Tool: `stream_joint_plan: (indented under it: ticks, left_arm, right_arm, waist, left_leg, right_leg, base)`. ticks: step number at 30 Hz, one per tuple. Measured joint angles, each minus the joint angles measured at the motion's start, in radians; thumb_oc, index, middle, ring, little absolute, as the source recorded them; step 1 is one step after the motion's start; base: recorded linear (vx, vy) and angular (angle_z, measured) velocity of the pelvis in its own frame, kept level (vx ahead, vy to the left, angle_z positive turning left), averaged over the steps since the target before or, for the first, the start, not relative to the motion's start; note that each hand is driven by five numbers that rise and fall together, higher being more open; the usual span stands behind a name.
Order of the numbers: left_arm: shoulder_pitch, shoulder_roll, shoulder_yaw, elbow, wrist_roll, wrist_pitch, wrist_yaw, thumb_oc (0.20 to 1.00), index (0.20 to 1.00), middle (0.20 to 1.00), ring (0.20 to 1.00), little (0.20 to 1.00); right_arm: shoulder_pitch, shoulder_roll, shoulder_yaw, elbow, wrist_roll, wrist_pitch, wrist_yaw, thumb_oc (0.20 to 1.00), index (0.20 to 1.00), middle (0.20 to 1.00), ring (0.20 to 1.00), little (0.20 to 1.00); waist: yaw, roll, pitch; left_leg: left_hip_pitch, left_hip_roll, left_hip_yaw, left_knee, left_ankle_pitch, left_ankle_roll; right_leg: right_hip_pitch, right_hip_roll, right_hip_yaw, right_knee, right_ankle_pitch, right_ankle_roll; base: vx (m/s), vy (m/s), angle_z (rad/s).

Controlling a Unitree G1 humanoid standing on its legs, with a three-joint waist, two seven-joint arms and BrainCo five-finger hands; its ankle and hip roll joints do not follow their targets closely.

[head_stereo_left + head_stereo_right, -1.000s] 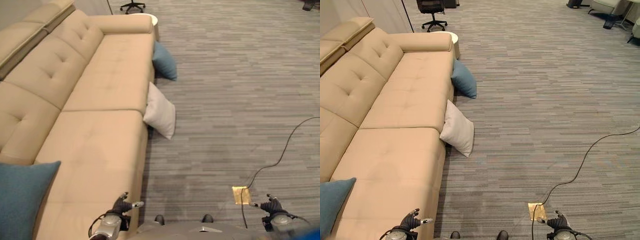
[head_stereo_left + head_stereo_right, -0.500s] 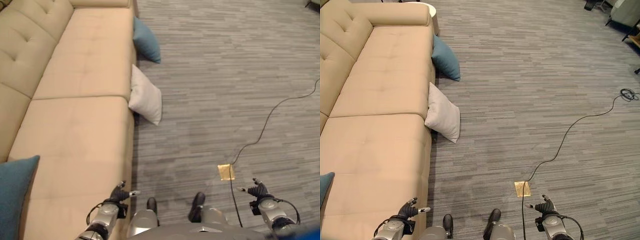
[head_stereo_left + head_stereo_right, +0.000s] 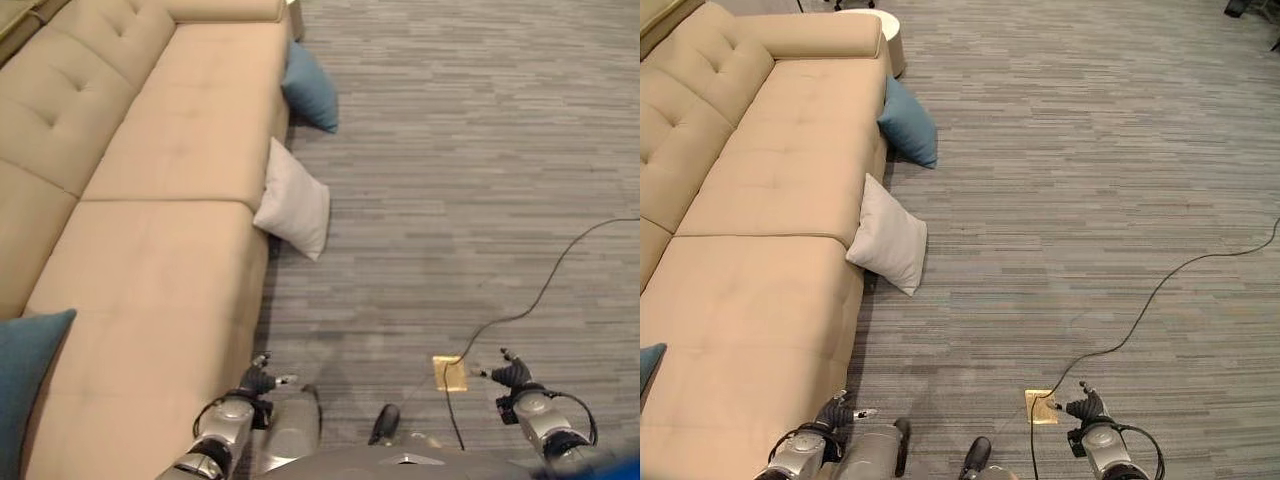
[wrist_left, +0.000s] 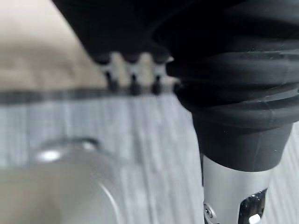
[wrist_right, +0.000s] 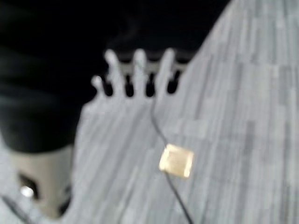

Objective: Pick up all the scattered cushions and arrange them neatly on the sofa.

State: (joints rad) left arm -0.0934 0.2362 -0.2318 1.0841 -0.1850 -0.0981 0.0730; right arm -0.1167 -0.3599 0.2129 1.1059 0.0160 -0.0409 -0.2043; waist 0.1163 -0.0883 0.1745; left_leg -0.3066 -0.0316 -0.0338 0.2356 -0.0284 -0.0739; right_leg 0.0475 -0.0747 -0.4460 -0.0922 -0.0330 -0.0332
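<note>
A long beige sofa (image 3: 760, 230) runs along the left of the scene, from near to far, over a grey striped carpet floor (image 3: 1090, 180). Two cushions are off the seat, on the floor against the sofa's front edge. The white cushion (image 3: 890, 245) leans tilted against the front just past the seam between the two seat sections, its lower corner on the carpet. Farther away, the blue cushion (image 3: 908, 125) leans against the front of the far seat section, near the rolled armrest (image 3: 820, 38). These two are near each other but apart. A third, teal cushion (image 3: 28, 385) sits on the sofa at the near left, resting toward the backrest side.

Beyond the armrest stands a small round white side table (image 3: 880, 25). A brass floor plate (image 3: 1042, 405) lies in the carpet at the near right.

The left hand (image 3: 835, 413) hangs low at the near edge, just beside the sofa's front, fingers loosely extended and holding nothing. The right hand (image 3: 1088, 408) hangs at the near right, just beside the floor plate, fingers likewise relaxed and empty; its fingers (image 5: 135, 70) show spread and straight in the right wrist view.
</note>
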Motion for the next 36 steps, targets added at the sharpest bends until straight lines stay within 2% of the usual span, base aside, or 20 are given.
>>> stream_joint_plan:
  ticks: [4,5,7,8,9,11,13,15,18,19,20,23,25,26,27,29,30,31,34,36]
  left_arm:
    - [0.048,0.014,0.025,0.003,0.0,0.005,0.0,1.0,1.0,1.0,1.0,1.0]
    - [0.06,0.023,0.027,0.008,0.0,0.005,0.001,1.0,1.0,1.0,1.0,1.0]
    - [0.053,0.055,0.027,-0.001,0.001,0.005,0.0,1.0,1.0,1.0,1.0,1.0]
    - [0.028,0.075,0.043,0.002,0.001,0.007,0.001,1.0,1.0,1.0,1.0,1.0]
    - [0.023,0.081,0.048,0.002,0.001,0.007,0.001,1.0,1.0,1.0,1.0,1.0]
    - [-0.002,0.087,0.06,-0.002,0.001,0.007,0.001,1.0,1.0,1.0,1.0,1.0]
    - [-0.025,0.102,0.054,-0.005,0.001,-0.002,0.006,1.0,1.0,1.0,1.0,1.0]
    - [-0.027,0.1,0.056,-0.018,0.0,0.0,0.019,1.0,1.0,1.0,1.0,1.0]
    - [-0.004,0.077,0.053,-0.014,0.0,0.004,0.019,1.0,1.0,1.0,1.0,1.0]
    - [0.004,0.057,0.044,-0.001,0.0,0.004,0.018,1.0,1.0,1.0,1.0,1.0]
    - [0.005,0.046,0.044,0.009,0.0,0.005,0.018,1.0,1.0,1.0,1.0,1.0]
    - [0.0,0.022,0.045,0.051,0.0,0.002,0.019,1.0,1.0,1.0,1.0,1.0]
    - [0.02,0.016,0.043,0.081,0.001,0.003,0.02,1.0,1.0,1.0,1.0,1.0]
    - [0.027,-0.002,0.038,0.077,0.001,0.002,0.02,1.0,1.0,1.0,1.0,1.0]
    - [0.025,-0.011,0.036,0.076,0.001,0.001,0.018,1.0,1.0,1.0,1.0,1.0]
    - [-0.007,-0.011,0.036,0.067,0.001,-0.002,0.018,1.0,1.0,1.0,1.0,1.0]
    - [-0.001,-0.014,0.038,0.068,0.0,-0.002,0.015,1.0,1.0,1.0,1.0,1.0]
    - [-0.008,-0.013,0.038,0.067,-0.001,-0.005,0.014,1.0,1.0,1.0,1.0,1.0]
    - [-0.021,0.007,0.045,0.067,-0.003,-0.006,0.014,1.0,1.0,1.0,1.0,1.0]
    - [-0.016,0.015,0.043,0.068,-0.002,-0.004,0.016,1.0,1.0,1.0,1.0,1.0]
  right_arm:
    - [-0.008,0.009,0.025,0.011,-0.001,-0.005,0.002,1.0,1.0,1.0,1.0,1.0]
    - [-0.005,0.021,0.026,0.016,-0.002,-0.008,0.0,1.0,1.0,1.0,1.0,1.0]
    - [-0.003,0.048,0.027,0.017,-0.002,-0.008,0.001,1.0,1.0,1.0,1.0,1.0]
    - [-0.004,0.067,0.027,0.019,-0.002,-0.007,0.003,1.0,1.0,1.0,1.0,1.0]
    - [-0.008,0.073,0.028,0.017,-0.002,-0.007,0.003,1.0,1.0,1.0,1.0,1.0]
    - [-0.027,0.075,0.039,0.016,-0.013,-0.008,0.01,1.0,1.0,1.0,1.0,1.0]
    - [-0.028,0.079,0.056,-0.009,-0.021,-0.006,0.018,1.0,1.0,1.0,1.0,1.0]
    - [-0.036,0.08,0.061,-0.011,-0.022,-0.005,0.024,1.0,1.0,1.0,1.0,1.0]
    - [-0.047,0.073,0.06,-0.023,-0.022,-0.005,0.024,1.0,1.0,1.0,1.0,1.0]
    - [-0.044,0.073,0.062,-0.024,-0.023,-0.006,0.026,1.0,1.0,1.0,1.0,1.0]
    - [-0.045,0.071,0.063,-0.027,-0.022,-0.006,0.026,1.0,1.0,1.0,1.0,1.0]
    - [-0.036,0.068,0.065,-0.018,-0.024,0.005,0.026,1.0,1.0,1.0,1.0,1.0]
    - [-0.005,0.067,0.069,-0.008,-0.04,0.012,0.027,1.0,1.0,1.0,1.0,1.0]
    - [-0.003,0.052,0.068,0.001,-0.04,0.013,0.026,1.0,1.0,1.0,1.0,1.0]
    - [-0.008,0.041,0.067,0.001,-0.039,0.012,0.026,1.0,1.0,1.0,1.0,1.0]
    - [-0.016,0.035,0.067,-0.003,-0.038,0.011,0.025,1.0,1.0,1.0,1.0,1.0]
    - [-0.029,0.027,0.066,-0.011,-0.036,0.006,0.023,1.0,1.0,1.0,1.0,1.0]
    - [-0.04,0.026,0.066,-0.005,-0.036,0.002,0.023,1.0,1.0,1.0,1.0,1.0]
    - [-0.042,0.039,0.068,0.008,-0.027,0.001,0.024,1.0,1.0,1.0,1.0,1.0]
    - [-0.061,0.039,0.07,0.013,-0.016,-0.003,0.019,1.0,1.0,1.0,1.0,1.0]
  waist:
    - [0.017,0.016,-0.007]
    - [0.018,0.006,-0.01]
    - [0.012,-0.05,-0.026]
    - [0.017,-0.077,-0.025]
    - [0.016,-0.079,-0.024]
    - [0.025,-0.049,-0.005]
    - [-0.002,-0.032,0.005]
    - [0.007,-0.033,0.007]
    - [-0.012,-0.016,0.011]
    - [-0.013,-0.006,0.006]
    - [-0.016,0.006,0.005]
    - [-0.028,0.028,0.004]
    - [-0.052,0.022,-0.025]
    - [-0.047,0.049,-0.046]
    - [-0.044,0.05,-0.051]
    - [-0.037,0.016,-0.044]
    - [-0.015,0.006,-0.042]
    - [-0.007,-0.001,-0.035]
    - [0.013,-0.032,-0.012]
    - [0.009,-0.038,0.001]
  left_leg:
    - [-0.007,0.014,-0.005,-0.119,0.125,0.015]
    - [0.009,0.016,-0.001,-0.112,0.133,0.083]
    - [0.017,-0.008,0.021,-0.124,0.103,0.077]
    - [0.029,-0.021,0.046,-0.127,0.094,0.1]
    - [0.042,-0.023,0.049,-0.129,0.08,0.11]
    - [0.093,-0.008,0.063,-0.141,0.06,0.128]
    - [0.155,-0.009,0.053,-0.152,0.035,0.138]
    - [0.176,-0.024,0.043,-0.163,-0.004,0.159]
    - [0.229,-0.032,0.022,-0.186,-0.016,0.168]
    - [0.235,-0.032,0.02,-0.184,-0.019,0.169]
    - [0.239,-0.031,-0.005,-0.181,-0.053,0.157]
    - [0.283,-0.024,-0.05,-0.192,-0.068,0.136]
    - [0.353,-0.015,-0.118,-0.197,-0.12,0.104]
    - [0.36,0.02,-0.127,-0.194,-0.126,0.091]
    - [0.308,0.03,-0.13,-0.084,-0.133,0.071]
    - [0.159,0.015,-0.086,0.213,-0.147,0.046]
    - [0.074,0.023,-0.066,0.371,-0.117,0.038]
    - [0.029,0.037,-0.04,0.456,-0.116,0.035]
    - [-0.032,0.048,-0.011,0.417,-0.114,0.032]
    - [-0.061,0.034,0.025,0.209,-0.102,0.023]
  right_leg:
    - [0.064,0.05,0.045,0.001,-0.049,0.04]
    - [0.08,0.055,0.067,0.011,-0.076,0.061]
    - [0.047,0.007,0.088,0.067,-0.11,0.083]
    - [0.024,-0.02,0.109,0.125,-0.135,0.097]
    - [0.018,-0.028,0.114,0.156,-0.133,0.1]
    - [-0.075,-0.059,0.14,0.414,-0.152,0.17]
    - [-0.227,-0.085,0.215,0.751,-0.142,0.283]
    - [-0.307,-0.089,0.22,0.747,-0.157,0.254]
    - [-0.324,-0.077,0.226,0.556,-0.159,0.188]
    - [-0.353,-0.075,0.236,0.418,-0.109,0.152]
    - [-0.379,-0.085,0.243,0.352,-0.068,0.156]
    - [-0.372,-0.09,0.26,0.179,0.053,0.164]
    - [-0.304,-0.079,0.264,0.137,0.174,0.1]
    - [-0.282,-0.047,0.241,0.133,0.153,0.096]
    - [-0.229,-0.032,0.196,0.07,0.158,0.073]
    - [-0.205,-0.038,0.163,0.049,0.154,0.029]
    - [-0.177,-0.019,0.151,0.044,0.117,-0.022]
    - [-0.144,-0.005,0.147,0.022,0.099,-0.037]
    - [-0.077,0.017,0.121,0.001,0.077,-0.045]
    - [-0.047,0.021,0.105,-0.005,0.02,-0.043]
  base:
    - [0.28,0.054,-0.43]
    - [0.23,0.067,-0.45]
    - [0.17,0.07,-0.23]
    - [0.17,0.097,-0.31]
    - [0.22,0.137,-0.49]
    - [0.11,0.099,-0.37]
    - [0.22,0.094,0.23]
    - [0.33,0.043,0.13]
    - [0.3,-0.066,0.25]
    - [0.38,-0.142,0.3]
    - [0.48,-0.196,0.42]
    - [0.37,-0.172,0.53]
    - [0.29,-0.25,0.86]
    - [0.13,-0.239,0.71]
    - [0.08,-0.25,0.69]
    - [0.13,-0.232,0.52]
    - [0.15,-0.212,0.26]
    - [0.19,-0.172,0.25]
    - [0.2,-0.073,0.14]
    - [0.35,-0.064,0.25]
